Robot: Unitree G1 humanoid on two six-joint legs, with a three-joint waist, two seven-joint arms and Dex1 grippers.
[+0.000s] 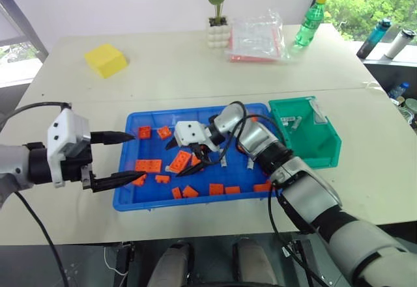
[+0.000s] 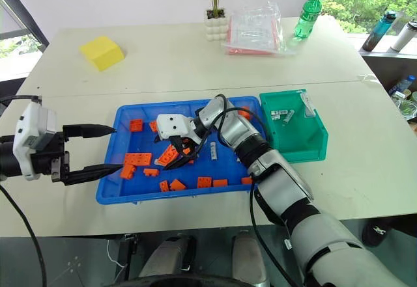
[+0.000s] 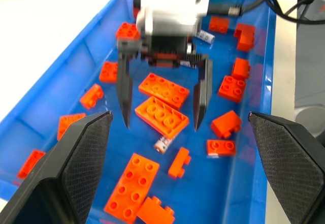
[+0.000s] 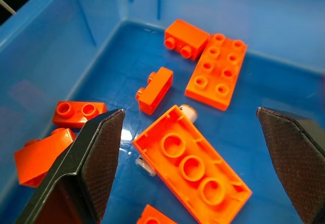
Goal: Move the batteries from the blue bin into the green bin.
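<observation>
Right wrist view puts a battery in the blue bin, half under an orange brick — small, hard, slick. Your right gripper fingers gape empty; pinch its midsection.

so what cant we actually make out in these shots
- Battery under the upturned orange brick, right wrist view: the brick covers most of it, only the ends show.
- Batteries in the green bin, eye views: too small to count.
- Blue bin floor under the right gripper and its arm, eye views: any batteries there are hidden.
</observation>
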